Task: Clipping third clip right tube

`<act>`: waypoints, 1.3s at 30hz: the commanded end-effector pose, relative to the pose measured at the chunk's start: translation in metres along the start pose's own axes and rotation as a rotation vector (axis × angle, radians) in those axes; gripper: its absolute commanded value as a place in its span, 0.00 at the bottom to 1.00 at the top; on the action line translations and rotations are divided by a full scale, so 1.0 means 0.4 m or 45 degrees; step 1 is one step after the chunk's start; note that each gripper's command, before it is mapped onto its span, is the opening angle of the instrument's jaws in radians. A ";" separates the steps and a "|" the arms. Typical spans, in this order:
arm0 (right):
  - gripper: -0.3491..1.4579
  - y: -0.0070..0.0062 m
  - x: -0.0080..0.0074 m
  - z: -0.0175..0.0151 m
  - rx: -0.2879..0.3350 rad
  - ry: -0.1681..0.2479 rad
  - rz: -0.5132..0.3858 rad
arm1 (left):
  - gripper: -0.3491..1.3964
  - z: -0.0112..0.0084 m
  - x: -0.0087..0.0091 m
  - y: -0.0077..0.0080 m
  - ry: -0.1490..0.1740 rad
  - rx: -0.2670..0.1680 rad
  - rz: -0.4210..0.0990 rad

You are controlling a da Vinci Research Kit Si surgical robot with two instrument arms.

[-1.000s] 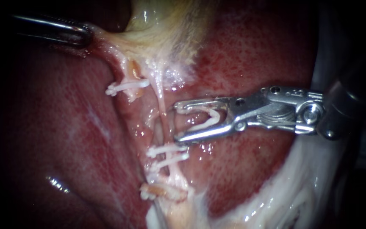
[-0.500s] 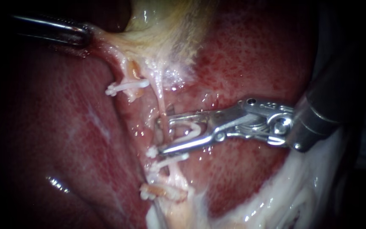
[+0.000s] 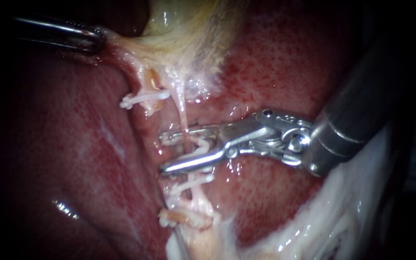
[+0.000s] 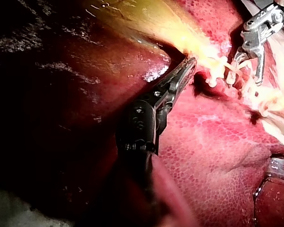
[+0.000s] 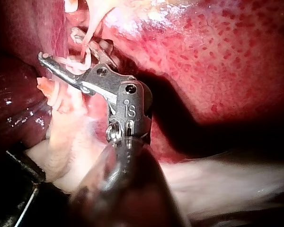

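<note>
Around the right tube, the right instrument is holding one clip in spread jaws; the left instrument's jaws are clamping the gallbladder.

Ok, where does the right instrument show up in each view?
Endoscope view: the right instrument comes in from the upper right, jaws astride the tube.
Left wrist view: it sits beyond the left instrument, off to one side.
Right wrist view: it fills the foreground, jaws around the tube.
Shared landmark: the white clip in its jaws.
</note>
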 end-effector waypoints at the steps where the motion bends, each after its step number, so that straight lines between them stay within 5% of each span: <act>1: 0.47 -0.0004 0.0009 -0.0002 0.005 0.010 0.001 | 0.00 0.0001 -0.0001 0.0000 0.000 0.001 0.000; 9: 0.47 -0.0051 0.0054 -0.0006 0.071 0.056 0.039 | 0.00 0.0001 -0.0001 -0.0001 0.000 0.001 0.000; 20: 0.41 -0.0068 0.0075 -0.0010 0.088 0.065 0.059 | 0.00 0.0003 -0.0002 -0.0001 0.000 0.001 0.000; 28: 0.26 -0.0074 0.0096 -0.0030 0.093 0.067 0.066 | 0.00 0.0005 -0.0002 -0.0001 0.000 0.001 0.000; 35: 0.00 -0.0079 0.0097 -0.0040 0.098 0.065 0.128 | 0.00 0.0005 -0.0003 -0.0003 0.000 0.001 0.000; 39: 0.00 -0.0081 0.0096 -0.0042 0.107 0.060 0.165 | 0.00 0.0006 -0.0003 -0.0003 0.000 0.001 0.000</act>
